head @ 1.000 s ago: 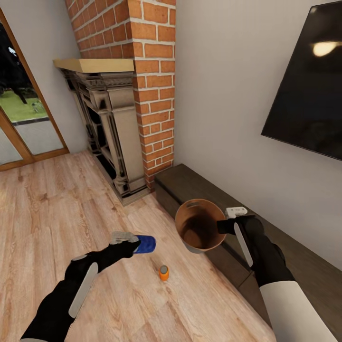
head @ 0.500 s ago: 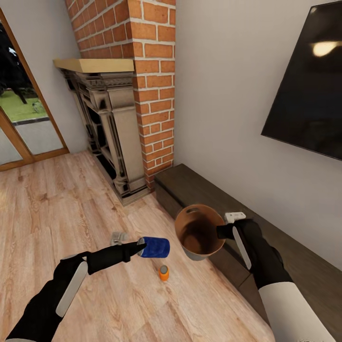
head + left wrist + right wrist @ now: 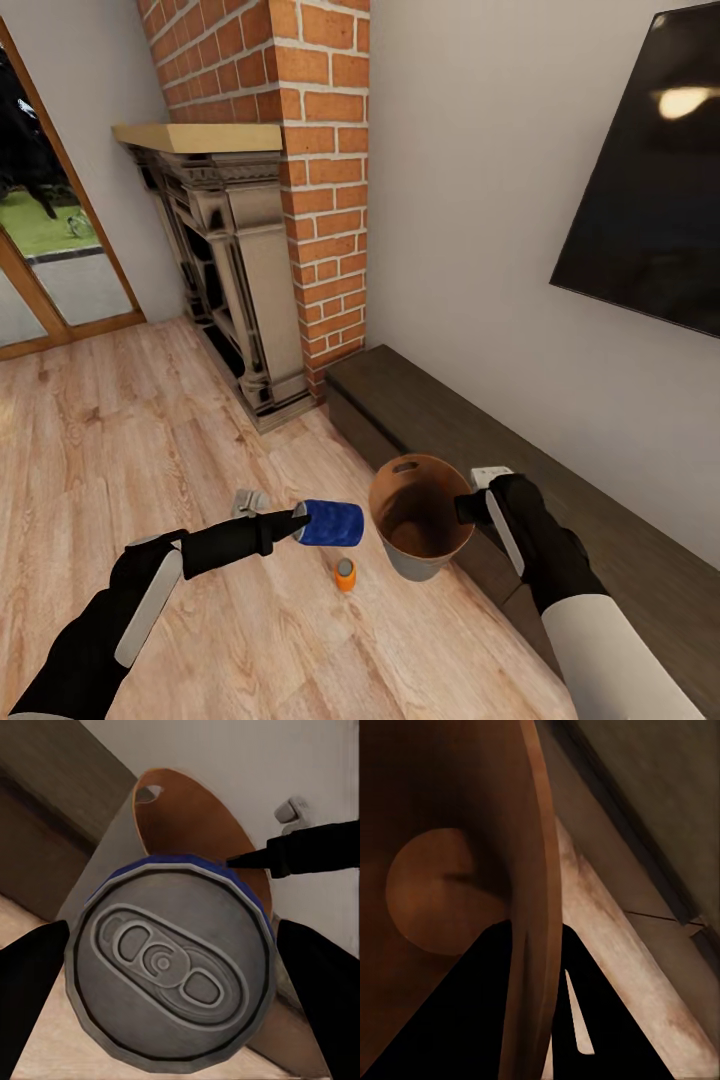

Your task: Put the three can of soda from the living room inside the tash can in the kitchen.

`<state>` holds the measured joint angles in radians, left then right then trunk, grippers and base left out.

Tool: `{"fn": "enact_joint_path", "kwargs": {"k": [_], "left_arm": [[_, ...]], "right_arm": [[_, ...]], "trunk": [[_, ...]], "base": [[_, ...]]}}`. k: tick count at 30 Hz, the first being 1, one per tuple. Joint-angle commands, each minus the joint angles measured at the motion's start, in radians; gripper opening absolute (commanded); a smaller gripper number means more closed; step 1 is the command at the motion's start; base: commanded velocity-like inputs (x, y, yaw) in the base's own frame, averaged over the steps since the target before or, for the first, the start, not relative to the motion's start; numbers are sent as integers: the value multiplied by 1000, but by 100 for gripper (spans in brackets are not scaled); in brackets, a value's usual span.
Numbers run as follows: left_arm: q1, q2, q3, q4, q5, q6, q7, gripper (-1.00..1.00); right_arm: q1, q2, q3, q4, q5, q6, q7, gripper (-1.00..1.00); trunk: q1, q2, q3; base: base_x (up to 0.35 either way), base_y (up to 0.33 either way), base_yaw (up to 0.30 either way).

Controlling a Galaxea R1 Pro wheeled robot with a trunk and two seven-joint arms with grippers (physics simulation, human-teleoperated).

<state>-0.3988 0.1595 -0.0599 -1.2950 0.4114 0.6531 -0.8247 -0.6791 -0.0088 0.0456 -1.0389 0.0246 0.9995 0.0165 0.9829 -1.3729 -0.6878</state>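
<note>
My left gripper [image 3: 297,524] clamps the blue can [image 3: 332,523] just beside the bucket [image 3: 418,508]; right gripper [image 3: 466,508] pinches the bucket's rim; orange can [image 3: 345,574] below it on the floor.

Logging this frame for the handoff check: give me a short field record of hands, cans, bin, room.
room: living room, brick fireplace, low dark cabinet
left hand: shut on blue can, held sideways beside the bin
right hand: pinching trash can rim, one finger inside, one outside
trash can: off the floor, tilted, inside looks empty
orange can: upright on floor
third can: not identified
</note>
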Motion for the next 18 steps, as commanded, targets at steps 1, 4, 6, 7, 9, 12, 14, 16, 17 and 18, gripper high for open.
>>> {"fn": "enact_joint_path", "kwargs": {"k": [1,4,6,7,9,12,14,16,17,18], "left_arm": [[0,0,0,1,-2,-1,-20,-100],[0,0,0,0,-2,-1,-40,-100],[-1,0,0,0,-1,-1,-47,-100],[0,0,0,0,-1,-1,-49,-100],[0,0,0,0,-1,-1,-60,-100],[0,0,0,1,-1,0,-91,-100],[0,0,0,2,-1,0,-99,-100],[0,0,0,2,-1,-1,-104,-100],[0,0,0,2,-1,-1,-105,-100],[0,0,0,1,0,-1,-107,-100]], "right_arm": [[0,0,-1,5,-17,0,4,-100],[0,0,-1,12,-17,-1,4,-100],[0,1,0,21,-17,-1,4,-100],[0,1,0,26,-17,-1,4,-100],[0,1,0,43,-17,-1,4,-100],[0,1,0,55,-17,-20,4,-100],[0,1,1,70,-17,-31,4,-100],[0,1,1,88,-17,-37,4,-100],[0,1,2,93,-17,-39,4,-100],[0,1,2,101,-17,-41,4,-100]], "trunk": [[0,0,0],[0,0,0],[0,0,0],[0,0,0],[0,0,0],[0,0,0],[0,0,0],[0,0,0],[0,0,0],[0,0,0]], "base": [[0,0,0],[0,0,0],[0,0,0],[0,0,0],[0,0,0],[0,0,0],[0,0,0],[0,0,0],[0,0,0],[0,0,0]]}}
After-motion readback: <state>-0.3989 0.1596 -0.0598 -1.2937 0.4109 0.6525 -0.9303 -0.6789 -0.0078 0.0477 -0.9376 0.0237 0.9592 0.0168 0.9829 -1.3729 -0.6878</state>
